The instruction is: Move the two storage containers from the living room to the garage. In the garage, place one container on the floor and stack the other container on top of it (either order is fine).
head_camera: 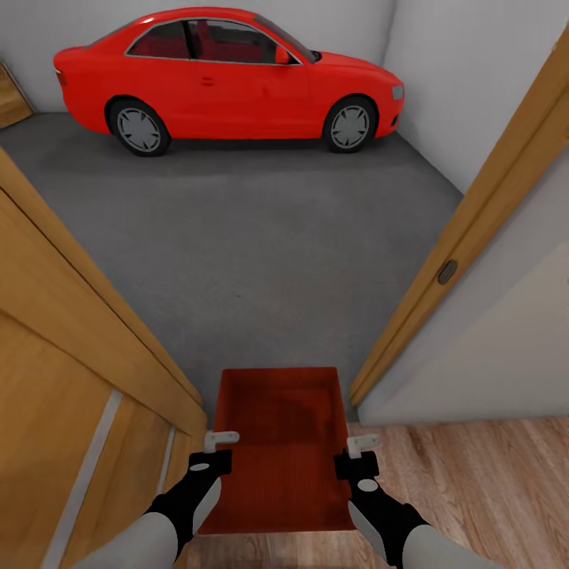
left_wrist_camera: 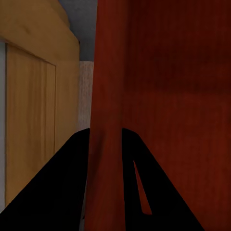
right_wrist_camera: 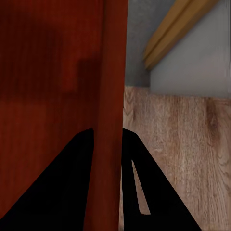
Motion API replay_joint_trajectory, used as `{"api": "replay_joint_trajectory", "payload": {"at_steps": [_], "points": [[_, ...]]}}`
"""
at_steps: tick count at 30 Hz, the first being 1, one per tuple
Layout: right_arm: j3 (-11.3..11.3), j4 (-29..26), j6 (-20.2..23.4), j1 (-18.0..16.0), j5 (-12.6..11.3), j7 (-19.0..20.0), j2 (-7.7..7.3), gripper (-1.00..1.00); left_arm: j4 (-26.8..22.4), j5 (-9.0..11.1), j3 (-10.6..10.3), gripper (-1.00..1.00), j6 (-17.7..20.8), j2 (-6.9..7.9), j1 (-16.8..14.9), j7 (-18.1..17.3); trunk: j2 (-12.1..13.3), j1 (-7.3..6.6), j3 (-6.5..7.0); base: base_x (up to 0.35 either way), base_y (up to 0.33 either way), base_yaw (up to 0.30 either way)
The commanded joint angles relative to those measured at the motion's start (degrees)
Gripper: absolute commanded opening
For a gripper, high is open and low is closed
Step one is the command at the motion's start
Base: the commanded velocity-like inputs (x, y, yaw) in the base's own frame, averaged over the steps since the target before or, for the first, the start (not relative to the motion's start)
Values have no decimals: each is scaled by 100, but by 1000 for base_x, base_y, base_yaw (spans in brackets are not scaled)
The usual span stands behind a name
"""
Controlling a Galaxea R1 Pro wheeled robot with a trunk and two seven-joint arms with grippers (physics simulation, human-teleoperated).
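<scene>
A red-orange storage container is carried at the doorway between the wood-plank floor and the garage floor. It is a rectangular plastic bin with low straight walls and a flat bottom, open at the top, its long side pointing forward into the garage. Its inside is a darker red, with soft shadows across the bottom. Whether a second bin sits nested within it cannot be told.

The left tool grips the container's left long wall, and the right tool grips the right long wall, both near the end closest to the robot. In the left wrist view the red wall runs between the two dark fingers of the left tool, which are closed narrowly onto it. The right wrist view shows the same: the wall is pinched between the fingers of the right tool.

An orange-brown wooden door stands open at the left, and the door frame rises at the right. On the dark grey concrete beyond, well apart from the container, a red car is parked against white walls.
</scene>
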Motion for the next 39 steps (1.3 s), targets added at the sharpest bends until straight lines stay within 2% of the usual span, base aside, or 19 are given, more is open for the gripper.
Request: {"api": "replay_joint_trajectory", "payload": {"at_steps": [1,7,22,23,27,30,32,39], "points": [[-106,16,-47,-11,-112,-142,-5,-100,-25,-109,-48,-100,35,16,5,60,-9,3,-8,0,-171,0],[-106,16,-47,-11,-112,-142,-5,-100,-25,-133,-54,-100,16,11,5,60,-9,3,-8,0,-132,0],[-106,16,-47,-11,-112,-142,-10,-100,-25,-137,-56,-100,19,8,5,60,-9,3,-8,0,-5,0],[41,-37,5,-3,-24,-11,-10,-100,-39,3,46,-100,0,-10,33,32,-10,3,-8,0,0,0],[41,-45,31,-18,5,-10,-13,-100,-132,3,69,-100,1,-11,75,37,-10,3,-8,0,0,0],[29,-19,5,55,150,-18,-23,-100,-109,38,68,-100,-4,-4,182,43,-10,3,-8,0,0,0],[58,40,-1,126,53,-19,-26,-100,-49,24,69,-100,-6,-2,250,43,-10,3,-8,0,0,0],[23,-29,13,354,71,-19,-37,-100,-9,52,51,-100,-7,-1,328,42,-10,3,-8,0,0,0]]}}
